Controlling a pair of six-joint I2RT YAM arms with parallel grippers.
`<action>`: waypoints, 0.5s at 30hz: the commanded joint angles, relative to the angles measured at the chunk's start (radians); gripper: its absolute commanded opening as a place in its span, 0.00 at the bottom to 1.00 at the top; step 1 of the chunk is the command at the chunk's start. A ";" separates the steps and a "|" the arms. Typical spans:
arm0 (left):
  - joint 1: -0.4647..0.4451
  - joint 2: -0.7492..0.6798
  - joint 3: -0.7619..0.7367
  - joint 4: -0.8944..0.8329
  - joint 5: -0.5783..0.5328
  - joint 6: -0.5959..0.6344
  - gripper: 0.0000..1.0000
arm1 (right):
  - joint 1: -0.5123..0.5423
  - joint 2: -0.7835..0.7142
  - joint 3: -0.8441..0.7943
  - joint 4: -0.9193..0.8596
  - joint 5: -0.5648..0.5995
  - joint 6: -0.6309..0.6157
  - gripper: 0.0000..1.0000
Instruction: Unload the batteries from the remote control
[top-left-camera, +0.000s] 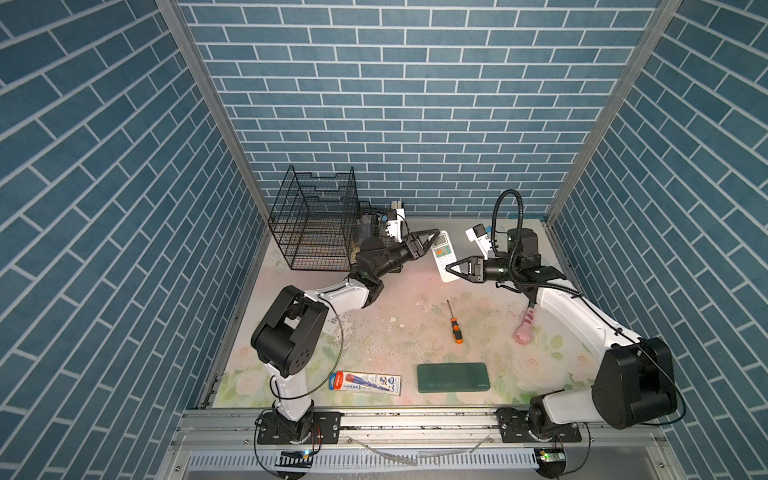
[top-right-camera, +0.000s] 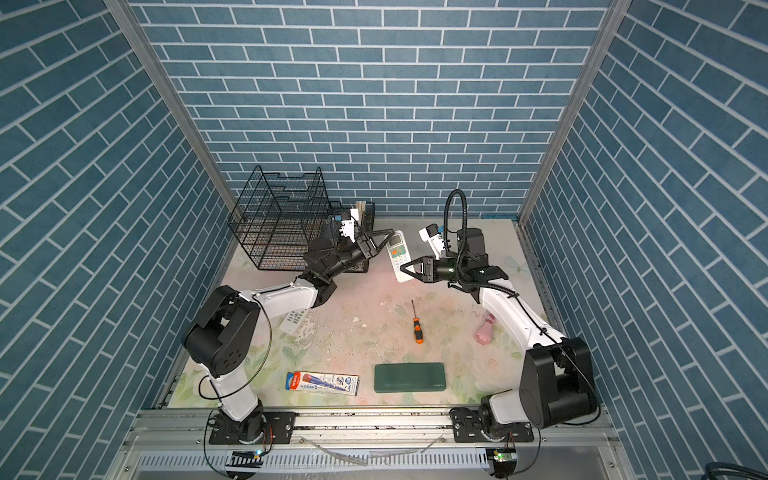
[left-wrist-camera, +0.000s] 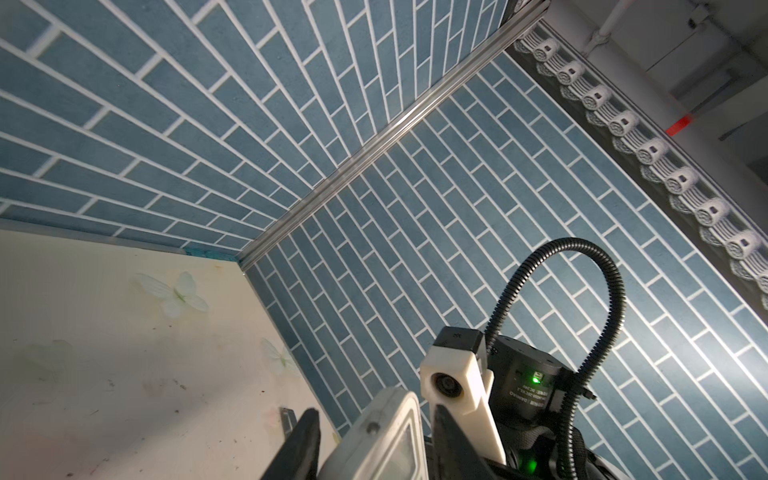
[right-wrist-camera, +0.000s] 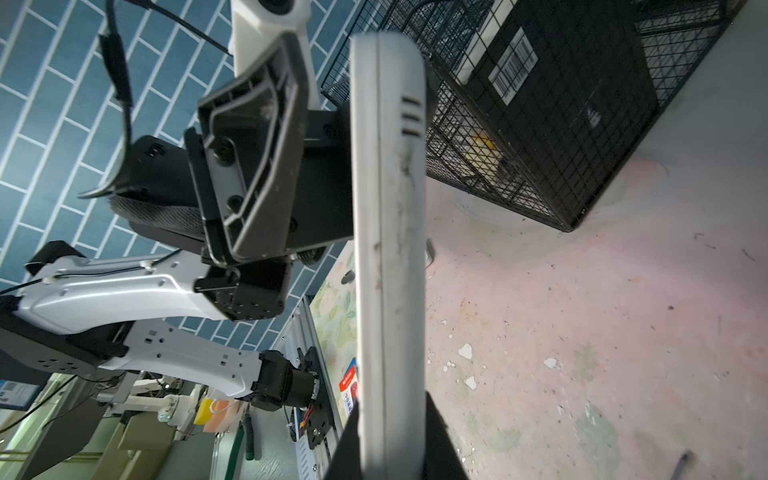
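My right jaws clamp the near end of the white remote control, holding it lifted above the table at the far middle. My left jaws stand parted around its far end, with a gap showing on each side. I see no batteries. The screwdriver lies nearer, on the table.

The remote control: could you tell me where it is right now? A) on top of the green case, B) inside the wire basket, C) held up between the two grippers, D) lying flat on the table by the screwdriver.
C: the remote control is off the table, the right gripper clamped on its near end and the left gripper at its far end.
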 joint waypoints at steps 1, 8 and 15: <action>0.020 -0.082 -0.021 -0.180 -0.032 0.058 0.47 | 0.003 -0.036 0.058 -0.165 0.148 -0.118 0.00; 0.026 -0.201 0.137 -0.885 -0.096 0.135 0.49 | 0.198 -0.013 0.086 -0.325 0.662 -0.298 0.00; 0.056 -0.142 0.439 -1.490 -0.060 0.176 0.51 | 0.353 -0.018 0.027 -0.220 1.016 -0.374 0.00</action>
